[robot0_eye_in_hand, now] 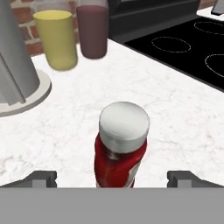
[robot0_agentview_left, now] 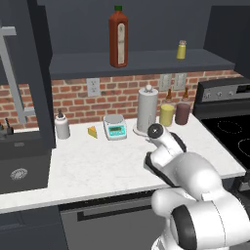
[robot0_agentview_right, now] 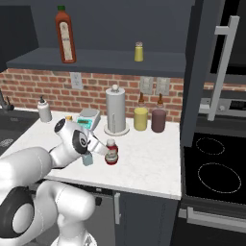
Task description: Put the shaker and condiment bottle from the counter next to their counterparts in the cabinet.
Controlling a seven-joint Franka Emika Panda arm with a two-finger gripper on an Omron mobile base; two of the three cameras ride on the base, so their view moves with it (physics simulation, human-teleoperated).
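Observation:
The condiment bottle (robot0_eye_in_hand: 121,144), small and red with a white cap, stands upright on the white marbled counter (robot0_agentview_right: 144,163). My gripper (robot0_eye_in_hand: 113,179) is open, with one dark fingertip on each side of the bottle and a gap to both. In the right base view the gripper (robot0_agentview_right: 108,153) sits low at the condiment bottle (robot0_agentview_right: 112,143). The pale blue shaker (robot0_agentview_right: 87,159) stands just left of it, partly hidden by my arm. Up on the cabinet shelf (robot0_agentview_right: 105,62) are the tall red bottle (robot0_agentview_right: 65,36) and the small yellow shaker (robot0_agentview_right: 139,52).
Behind the bottle stand a paper towel holder (robot0_agentview_right: 116,110), a yellow jar (robot0_agentview_right: 141,117) and a dark red jar (robot0_agentview_right: 158,120). A scale (robot0_agentview_right: 88,118) and soap dispenser (robot0_agentview_right: 44,110) sit further left. The stove (robot0_agentview_right: 216,168) lies right, under an open cabinet door (robot0_agentview_right: 202,72).

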